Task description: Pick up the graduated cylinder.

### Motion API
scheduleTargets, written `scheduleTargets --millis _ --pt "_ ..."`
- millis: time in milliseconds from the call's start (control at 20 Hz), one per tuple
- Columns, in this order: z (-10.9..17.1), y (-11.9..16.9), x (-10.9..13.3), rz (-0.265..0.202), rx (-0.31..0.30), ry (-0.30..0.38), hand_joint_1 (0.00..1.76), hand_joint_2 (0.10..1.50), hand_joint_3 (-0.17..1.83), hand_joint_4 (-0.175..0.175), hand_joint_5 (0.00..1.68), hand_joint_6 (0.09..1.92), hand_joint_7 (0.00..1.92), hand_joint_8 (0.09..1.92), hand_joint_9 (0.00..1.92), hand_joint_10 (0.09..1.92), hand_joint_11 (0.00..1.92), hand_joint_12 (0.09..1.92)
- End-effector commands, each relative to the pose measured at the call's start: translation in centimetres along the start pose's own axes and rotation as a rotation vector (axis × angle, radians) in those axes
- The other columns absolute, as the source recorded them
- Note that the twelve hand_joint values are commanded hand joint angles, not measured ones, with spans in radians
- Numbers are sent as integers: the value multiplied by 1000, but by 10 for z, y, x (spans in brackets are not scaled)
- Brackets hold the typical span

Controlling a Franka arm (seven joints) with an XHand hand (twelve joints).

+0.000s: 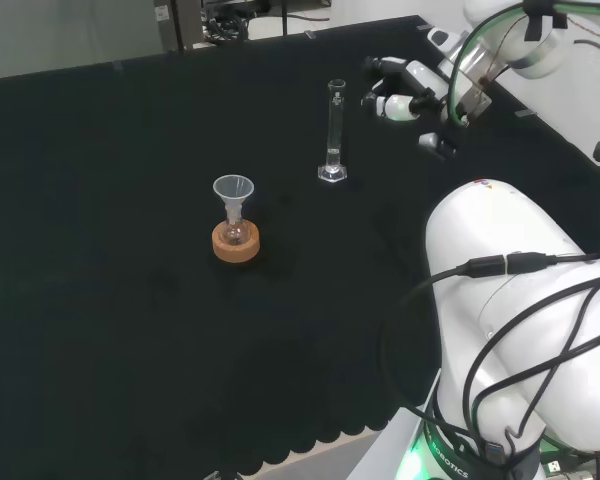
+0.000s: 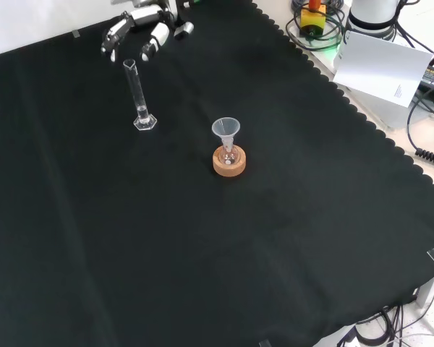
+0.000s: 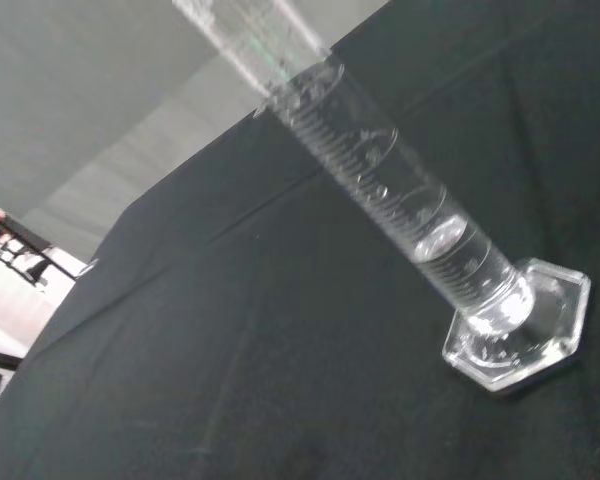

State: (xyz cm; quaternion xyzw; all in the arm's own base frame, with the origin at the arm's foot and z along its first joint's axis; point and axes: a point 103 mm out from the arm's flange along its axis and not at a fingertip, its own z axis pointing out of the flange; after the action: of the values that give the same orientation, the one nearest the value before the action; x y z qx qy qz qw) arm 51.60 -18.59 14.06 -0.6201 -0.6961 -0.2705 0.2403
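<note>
A tall clear graduated cylinder stands upright on its hexagonal foot on the black cloth, also seen in the front view. The wrist view shows the cylinder close up, its foot flat on the cloth. The hand hovers just right of the cylinder's top in the head view, a small gap apart, fingers spread and slightly bent with nothing in them. In the front view the hand sits above and behind the cylinder's rim.
A small round flask with a clear funnel in its neck rests on a cork ring left of the cylinder in the head view, cork ring in the front view. The arm's white links stand at the right.
</note>
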Motion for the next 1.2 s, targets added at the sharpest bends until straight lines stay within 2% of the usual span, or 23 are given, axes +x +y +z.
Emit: scheduleTargets --millis 50,300,450,850,1200 --pt "30 6 -7 -36 41 91 917 1076 -175 -31 455 87 300 635 557 602 297 1323" --pt "43 6 -7 -70 33 135 905 1074 -175 -28 416 87 265 620 530 587 293 1312" --pt "50 5 -8 -80 19 160 905 1070 -175 -25 454 87 292 631 536 590 290 1310" --pt "68 9 -1 -143 40 210 957 1043 -175 -21 483 87 333 635 552 590 290 1306" --pt "78 17 -3 -149 64 241 963 1044 -175 -19 491 87 316 616 498 578 213 1308"
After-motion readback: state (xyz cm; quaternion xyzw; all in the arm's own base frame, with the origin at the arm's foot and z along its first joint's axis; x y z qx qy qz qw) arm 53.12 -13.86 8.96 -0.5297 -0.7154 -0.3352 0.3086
